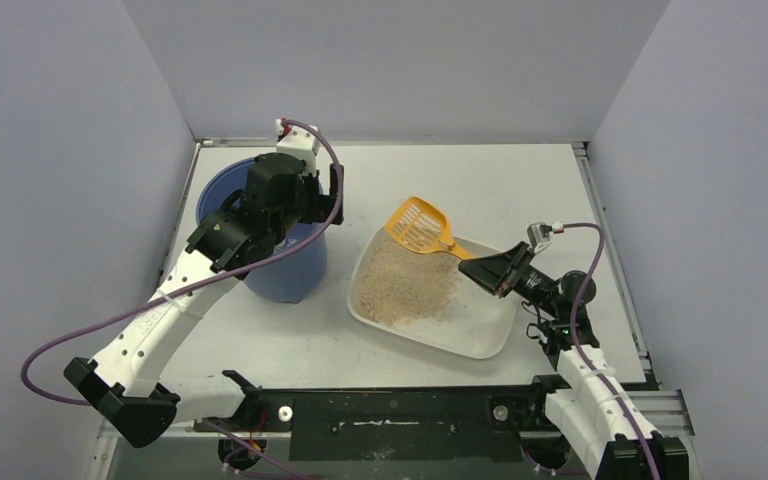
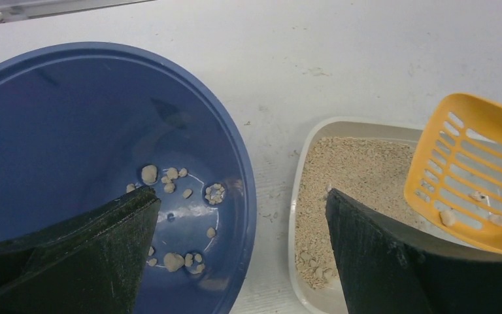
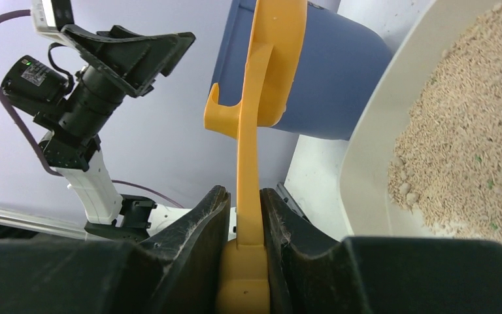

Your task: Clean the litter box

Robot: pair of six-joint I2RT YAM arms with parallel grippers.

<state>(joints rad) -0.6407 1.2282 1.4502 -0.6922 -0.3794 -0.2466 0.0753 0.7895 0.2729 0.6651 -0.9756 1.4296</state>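
The cream-white litter box (image 1: pixel 485 332) lies right of centre, with tan granules heaped toward its left end. My right gripper (image 1: pixel 490 272) is shut on the handle of the orange slotted scoop (image 1: pixel 420 228). The scoop's head hangs over the box's far corner. Up close, the handle (image 3: pixel 248 163) stands pinched between the right gripper (image 3: pixel 243 193) jaws, beside the box wall (image 3: pixel 379 150). A few clumps rest in the scoop (image 2: pixel 474 173). My left gripper (image 2: pixel 240 195) is open and empty. It hovers over the right side of the blue bucket (image 2: pixel 72 118).
The blue bucket (image 1: pixel 295 270) stands left of the box and holds several pale clumps (image 2: pixel 170 180) on its bottom. Grey walls close in the table on three sides. A black rail (image 1: pixel 390 410) runs along the near edge between the arm bases.
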